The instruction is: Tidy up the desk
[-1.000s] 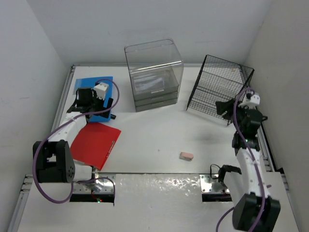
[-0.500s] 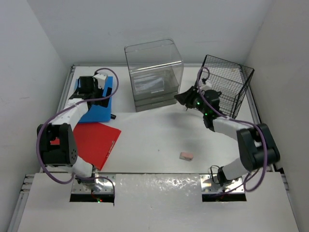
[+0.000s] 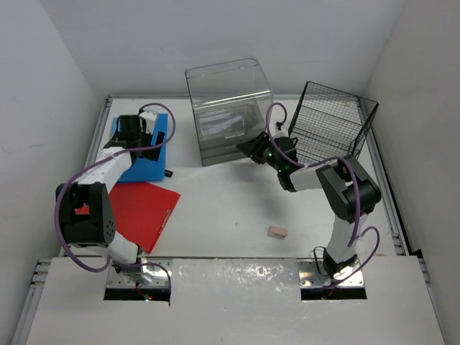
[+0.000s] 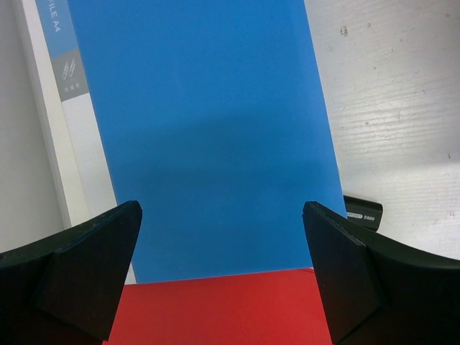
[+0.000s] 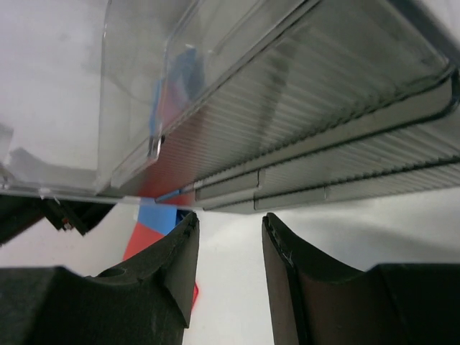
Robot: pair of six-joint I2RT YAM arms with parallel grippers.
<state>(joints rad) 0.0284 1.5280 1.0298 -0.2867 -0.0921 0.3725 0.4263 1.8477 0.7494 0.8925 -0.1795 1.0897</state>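
Observation:
The desk [image 3: 230, 198] is a large white tabletop. A blue folder [image 3: 147, 154] lies at its far left, with a red folder [image 3: 144, 212] in front of it. My left gripper [image 3: 134, 136] hovers over the blue folder [image 4: 201, 122], jaws wide open and empty; the red folder [image 4: 215, 309] shows at the bottom of the left wrist view. My right gripper [image 3: 248, 149] is low at the front right corner of the clear drawer box [image 3: 230, 108]. In the right wrist view its jaws [image 5: 230, 219] stand slightly apart with nothing between them, facing the box's base [image 5: 309, 136].
A black wire rack [image 3: 330, 133] leans at the back right. A small pink eraser [image 3: 277, 231] lies near the front centre. A small black object [image 4: 361, 211] lies beside the blue folder's right edge, also in the top view [image 3: 169, 172].
My right arm has swung from beside the wire rack leftward and down to the drawer box's front corner. My left gripper has shifted slightly back over the blue folder.

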